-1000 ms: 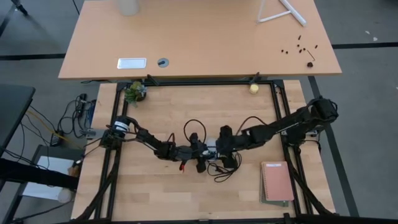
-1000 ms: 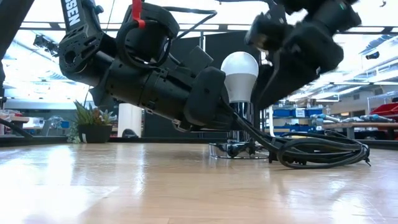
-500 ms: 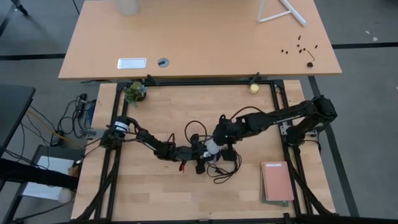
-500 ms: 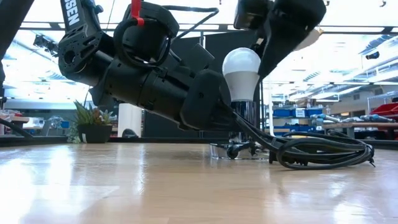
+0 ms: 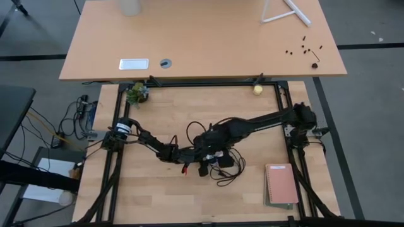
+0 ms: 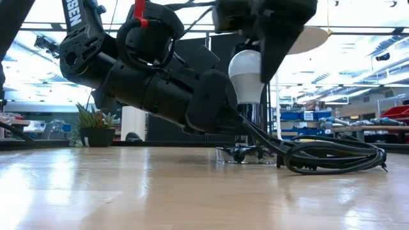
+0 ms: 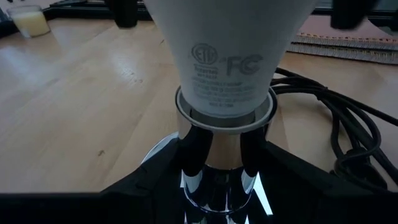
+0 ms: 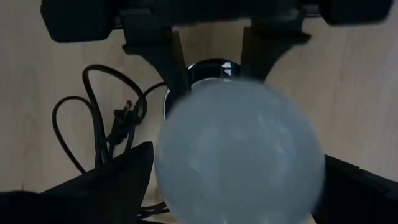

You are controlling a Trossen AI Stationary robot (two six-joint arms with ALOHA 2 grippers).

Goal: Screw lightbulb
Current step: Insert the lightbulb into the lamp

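The lightbulb (image 6: 248, 75) stands upright in the socket (image 7: 222, 180), well in from every tabletop edge, somewhat toward the front edge; the risk, as I judge it, is a skewed close from above that tips the bulb or cross-threads it, or twists the socket so its cord (image 6: 332, 156) drags; the left tool (image 7: 221, 152) is narrowed, its 2 fingers pinching the chrome socket just under the bulb's collar; the right tool (image 8: 214, 46) hangs directly over the bulb's dome, spread wide, its fingers on either side and gripping nothing.
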